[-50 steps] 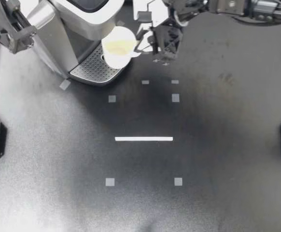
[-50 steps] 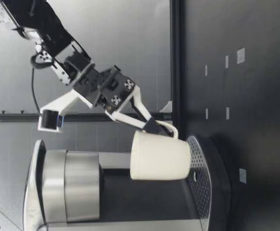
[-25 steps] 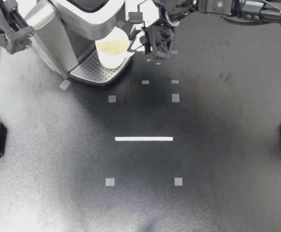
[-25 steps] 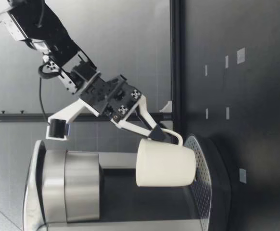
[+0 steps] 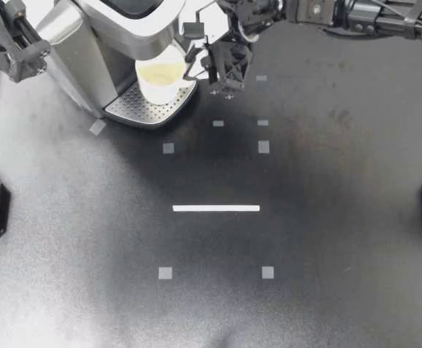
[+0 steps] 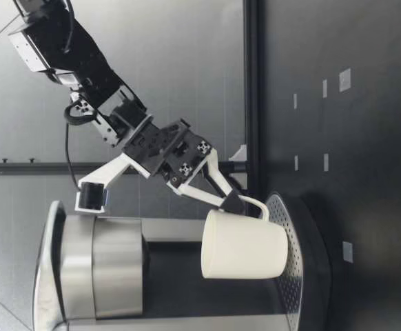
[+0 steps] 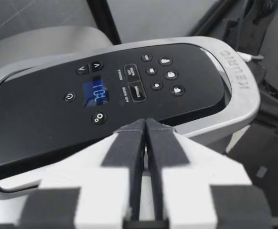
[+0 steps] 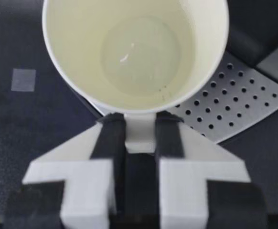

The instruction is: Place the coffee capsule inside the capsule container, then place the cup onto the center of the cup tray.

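The cup (image 5: 160, 78) is held by its handle, clamped between the fingers of the right gripper (image 5: 196, 67), and hangs upright just over the cup tray (image 5: 135, 109) beneath the coffee machine's (image 5: 102, 36) overhang; whether it touches cannot be told. It is best lowered straight, kept level and centred on the tray, and only then released, so that the handle is not dragged. The left gripper (image 5: 40, 49) is closed on nothing, pointed at the control panel (image 7: 105, 95).
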{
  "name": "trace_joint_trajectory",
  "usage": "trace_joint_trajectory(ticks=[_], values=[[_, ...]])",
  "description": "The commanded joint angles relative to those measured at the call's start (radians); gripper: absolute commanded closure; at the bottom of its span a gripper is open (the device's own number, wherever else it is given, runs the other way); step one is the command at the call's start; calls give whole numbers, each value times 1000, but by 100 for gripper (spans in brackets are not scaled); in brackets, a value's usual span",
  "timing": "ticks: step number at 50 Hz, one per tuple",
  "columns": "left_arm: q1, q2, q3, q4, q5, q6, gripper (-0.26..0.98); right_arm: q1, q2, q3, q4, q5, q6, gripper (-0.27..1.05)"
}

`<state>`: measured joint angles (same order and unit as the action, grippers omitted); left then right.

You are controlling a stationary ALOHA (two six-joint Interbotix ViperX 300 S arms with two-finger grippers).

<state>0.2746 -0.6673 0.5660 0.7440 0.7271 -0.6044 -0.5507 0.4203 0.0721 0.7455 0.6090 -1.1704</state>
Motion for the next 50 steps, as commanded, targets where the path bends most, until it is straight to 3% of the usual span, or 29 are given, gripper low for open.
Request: trace_joint_trajectory(ticks=[1,17,36,50], values=[[-2,-5,-12,5,-5,-6,61,3,-20,-26,3,-6,2,73],[-2,-6,-9,3,-6,-17,61,3,-20,-26,3,-6,0,67],[-2,-5,-6,3,-8,-20,61,11,-29,-11,3,-3,-6,21],[-2,-6,-3,5,-14,-20,61,11,-69,8,8,-28,-2,21]])
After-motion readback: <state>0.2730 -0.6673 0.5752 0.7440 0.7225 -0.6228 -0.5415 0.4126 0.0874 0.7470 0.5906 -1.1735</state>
